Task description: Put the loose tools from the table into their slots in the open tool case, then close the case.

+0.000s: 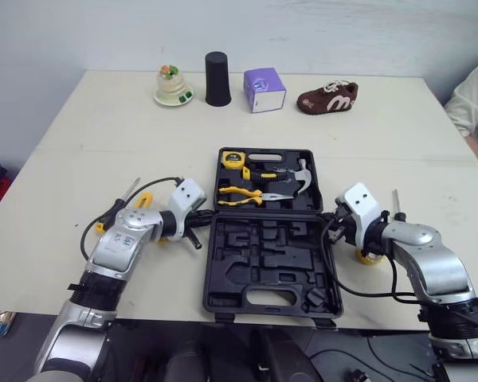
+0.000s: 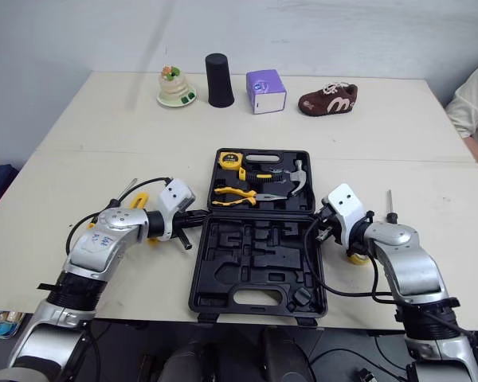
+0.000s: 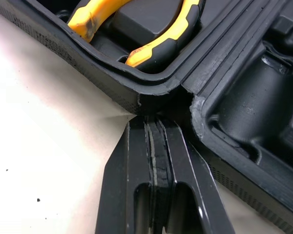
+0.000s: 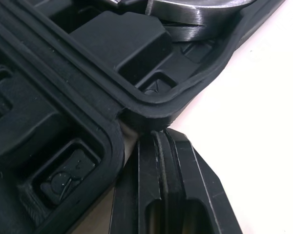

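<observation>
Tool case (image 1: 271,239) is lying open flat at the middle of the desk's (image 1: 80,159) near edge. Its far half already has the tape measure (image 1: 232,157), pliers (image 1: 239,192) and hammer (image 1: 301,177) seated. The near half is just bare moulded plastic.

Two screwdrivers, a yellow cutter and a yellow tape roll, by the look of them, aren't slotted yet. One (image 1: 142,199) screwdriver and the cutter are on the desk just left of the case, partly under the left arm. The other (image 1: 371,255) screwdriver and the tape roll are just off the case's right side, tucked under the right arm.

Left jaws are clenched on nothing, with the fingertips (image 3: 136,146) pressed flat together and nosed right into the hinge notch on the case's left side. Right jaws are the same story, clamped shut and empty, with the fingertips (image 4: 149,161) at the hinge notch on the right side.

What could go wrong, as a guess:
- **Closing too early:** The robot looks set up to fold the case with both screwdrivers out, which would leave the job half done.
- **Case sliding:** Pushing at the hinge line gives poor leverage, so the case could skid toward the near edge instead of folding.
- **Tools spilling:** If the loaded half gets tipped over, the hammer or pliers could pop out of their slots and jam the seam.
- **Knocked screwdriver:** Either forearm sweeping sideways could roll a screwdriver away, the right one especially.
</observation>
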Robot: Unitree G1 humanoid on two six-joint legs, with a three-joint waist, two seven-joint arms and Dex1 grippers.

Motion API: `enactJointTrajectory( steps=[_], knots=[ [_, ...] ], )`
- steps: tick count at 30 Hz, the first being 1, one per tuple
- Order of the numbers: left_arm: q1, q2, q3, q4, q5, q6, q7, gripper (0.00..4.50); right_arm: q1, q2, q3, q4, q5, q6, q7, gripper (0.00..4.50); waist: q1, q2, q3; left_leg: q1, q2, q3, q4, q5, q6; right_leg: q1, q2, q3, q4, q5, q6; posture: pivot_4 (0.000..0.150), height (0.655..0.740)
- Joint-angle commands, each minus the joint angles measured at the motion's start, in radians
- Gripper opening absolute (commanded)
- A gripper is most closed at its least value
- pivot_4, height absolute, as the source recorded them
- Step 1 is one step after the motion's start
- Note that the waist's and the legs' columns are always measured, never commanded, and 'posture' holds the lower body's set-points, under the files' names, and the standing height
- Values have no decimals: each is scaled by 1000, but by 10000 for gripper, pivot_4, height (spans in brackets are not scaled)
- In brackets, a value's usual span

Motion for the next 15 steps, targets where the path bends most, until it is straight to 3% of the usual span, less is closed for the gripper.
enactJointTrajectory(
  steps=[1,9,12,15],
  knots=[
    [42,15,64,-30,-29,-28,-8,68,47,-35,-113,-128,70,34,4,721,10,0,0,0,0,0,0,0,0,0,0,0,-1,0,0,1500,7339],
    [300,243,446,-230,-324,37,-238,68,219,-215,-529,-191,258,122,135,721,12,0,0,1,1,0,-4,0,0,0,0,-1,-2,0,0,1500,7339],
    [396,335,678,-148,-429,137,-278,9438,345,-306,-690,-124,299,105,272,9756,12,-1,0,1,0,-2,-5,0,0,1,0,-1,-4,0,-1,1500,7339],
    [491,416,819,-45,-423,135,-306,23794,443,-368,-797,-23,293,57,356,25366,7,-1,0,2,0,-2,-7,-1,2,2,0,-2,-8,0,0,1500,7339]
  ],
)
